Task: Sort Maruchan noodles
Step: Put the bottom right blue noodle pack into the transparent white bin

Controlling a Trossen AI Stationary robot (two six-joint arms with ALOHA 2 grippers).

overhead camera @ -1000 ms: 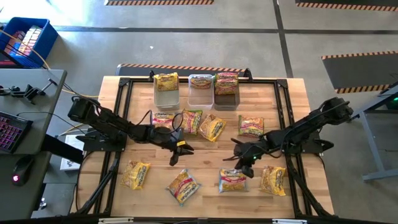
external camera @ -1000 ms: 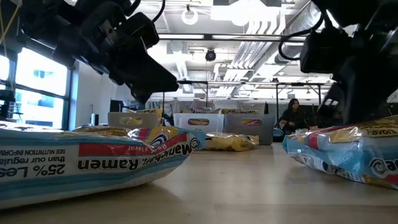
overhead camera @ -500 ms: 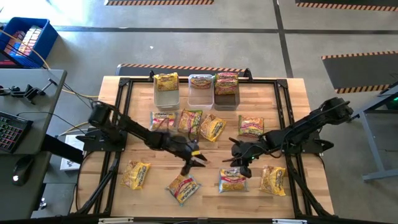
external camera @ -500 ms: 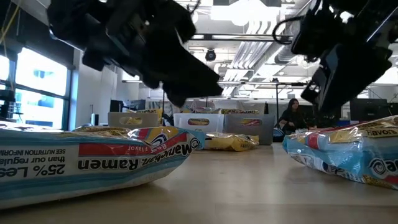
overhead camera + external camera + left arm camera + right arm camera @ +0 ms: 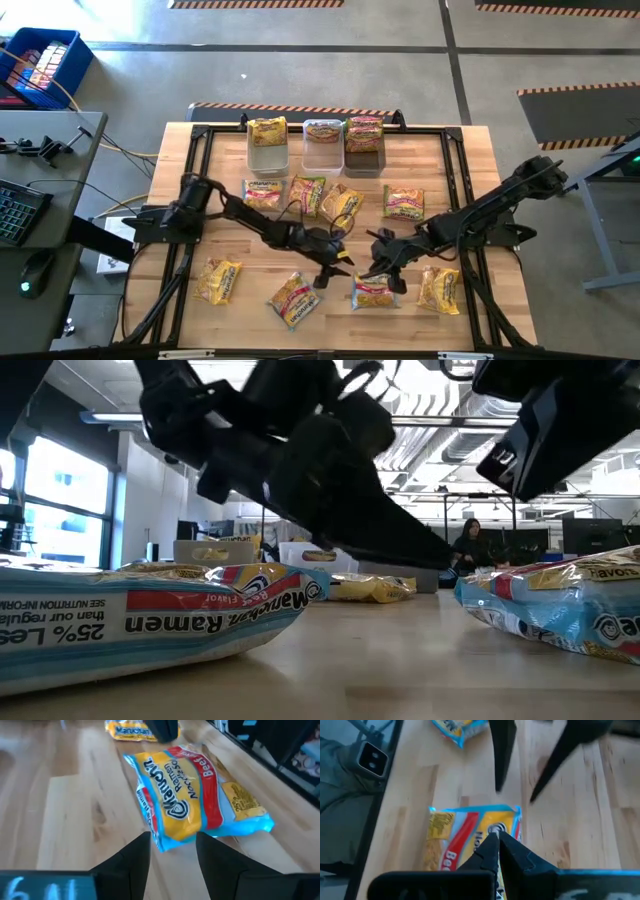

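Noodles packets lie scattered over the worktop [image 5: 470,145], with both grippers converged on one blue-edged Beef packet [image 5: 373,291] at lower centre of the high view. Left gripper [image 5: 336,270] sits just left of that packet, fingers spread apart, nothing between them; in the left wrist view the Beef packet [image 5: 192,795] lies just ahead of its two fingertips [image 5: 142,842]. Right gripper [image 5: 381,268] is over the packet's upper edge, fingers pressed together and empty; in the right wrist view its tips [image 5: 495,842] overlap the packet's edge, contact unclear. Other packets: three along the bottom row, four in a middle row below the bins. Three bins [image 5: 324,146] at top centre of the worktop each hold a packet. Low view: the nearest packet [image 5: 150,615] at left, a person [image 5: 470,545] seated far behind.
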